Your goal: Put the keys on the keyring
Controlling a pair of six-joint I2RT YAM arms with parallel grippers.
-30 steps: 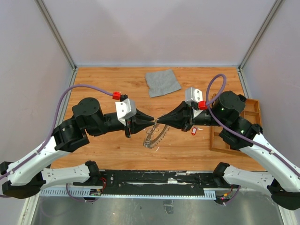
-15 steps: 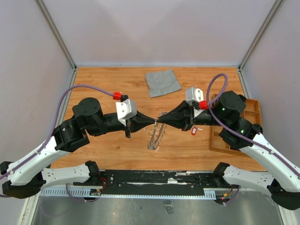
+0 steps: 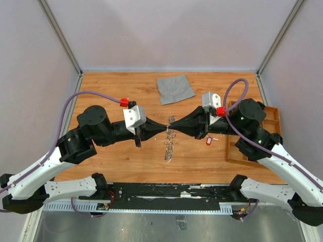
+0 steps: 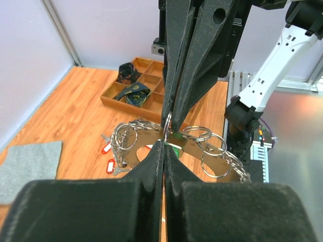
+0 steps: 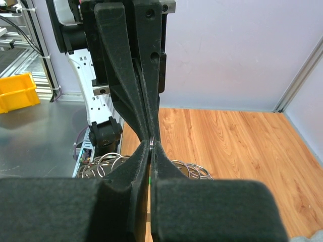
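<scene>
The table [image 3: 111, 161] carries a tray [image 4: 121, 107] at the right edge and a grey cloth [image 3: 175, 88] towards the back. Over the middle, the two arms meet tip to tip.

The left pincer [image 3: 165, 129] and right pincer [image 3: 172, 129] are both pressed together, nose against nose. The keyring [image 3: 168, 147] hangs edge-on below that meeting point. From the wrist views, each pincer seems to be pinching it at the top, the right one on a small split ring of the fringe. A sliver of green shows by the left tips; what it is I cannot tell.

The keys [image 4: 110, 165] with red tags lie loose on the table near the tray, well apart from the keyring. Neither pincer plainly holds one.

The step in hand looks like a two-sided hold that works a key onto a split ring. Next, one pincer likely has to keep the ring up alone. The other would let go, stay by the ring and grip again. That calls for a fine, well-aligned approach, since the ring can swing freely.
</scene>
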